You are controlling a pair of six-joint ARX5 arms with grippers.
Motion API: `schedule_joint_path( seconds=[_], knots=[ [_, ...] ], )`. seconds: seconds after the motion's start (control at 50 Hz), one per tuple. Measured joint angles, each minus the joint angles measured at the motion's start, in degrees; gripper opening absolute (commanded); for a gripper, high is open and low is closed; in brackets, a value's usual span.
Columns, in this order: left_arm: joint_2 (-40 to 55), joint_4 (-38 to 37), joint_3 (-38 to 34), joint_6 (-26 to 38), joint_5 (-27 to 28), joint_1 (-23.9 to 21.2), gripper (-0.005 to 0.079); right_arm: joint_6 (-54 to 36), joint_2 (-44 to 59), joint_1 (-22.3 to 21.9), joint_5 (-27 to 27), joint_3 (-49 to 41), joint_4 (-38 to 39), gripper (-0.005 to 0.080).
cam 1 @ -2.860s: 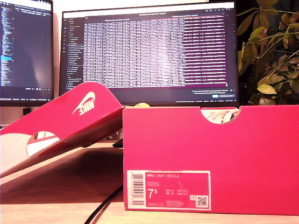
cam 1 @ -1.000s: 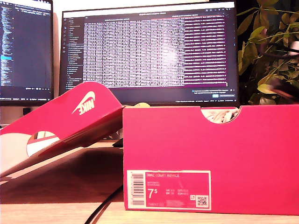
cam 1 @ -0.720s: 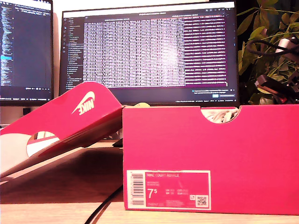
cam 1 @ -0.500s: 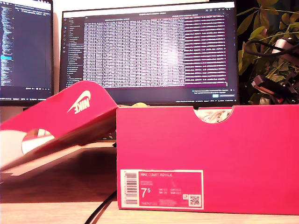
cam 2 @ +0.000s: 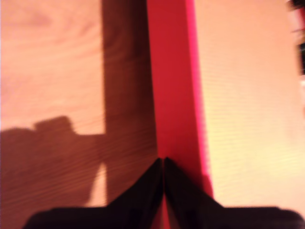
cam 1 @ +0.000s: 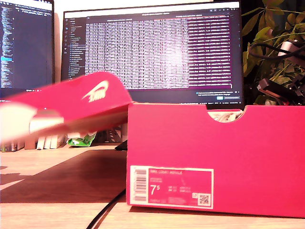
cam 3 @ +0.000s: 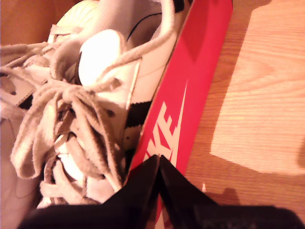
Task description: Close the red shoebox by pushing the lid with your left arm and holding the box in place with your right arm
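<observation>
Wooden desk (cam 1: 57, 176), two lit monitors (cam 1: 152, 52) behind it, a leafy plant (cam 1: 271, 43) at the exterior view's right. Red shoebox (cam 1: 219, 162) stands on the desk toward the exterior view's right, near the front edge, its end with the white size label (cam 1: 171, 187) facing the camera. Its lid (cam 1: 71, 107) is raised at the exterior view's left, hinged along the box's left top edge, motion-blurred, white logo showing, roughly level or slightly tilted. A black cable (cam 1: 107, 210) runs across the desk to the left of the box. Green packet (cam 1: 81, 140) sits further back under the lid. In the first wrist view my first gripper (cam 2: 163, 164) has its dark fingers pressed together, tips against a red edge of the lid (cam 2: 171, 86), with pale cardboard on one side and the wood desk (cam 2: 47, 62) and shadow on the other. In the second wrist view my second gripper (cam 3: 158, 162) is also pressed together, tips at the rim of the shoebox (cam 3: 190, 81) wall bearing the white logo; inside lies a white shoe (cam 3: 95, 86) with loose laces (cam 3: 57, 124). An arm (cam 1: 276, 81) with cables shows behind the box at the exterior view's right.
</observation>
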Motion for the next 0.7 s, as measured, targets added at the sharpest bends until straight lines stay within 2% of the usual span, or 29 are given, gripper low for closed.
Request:
schedule_joint_path(
  seconds=[0.18,0.4,0.7],
  knots=[
    [-6.03,-1.18,3.98,-0.52,2.69,0.04,-0.0019,-1.25,0.00,-0.35,-0.35,0.02,-0.04,-0.0012],
    [-12.35,-1.11,6.27,-5.14,5.18,-0.70,-0.0019,-1.22,0.04,-0.24,-3.50,0.02,-0.63,-0.0012],
    [-15.30,2.80,8.52,-9.60,4.87,-6.95,-0.0019,-0.96,0.04,2.08,-2.56,0.02,-0.11,-0.0012]
  ],
)
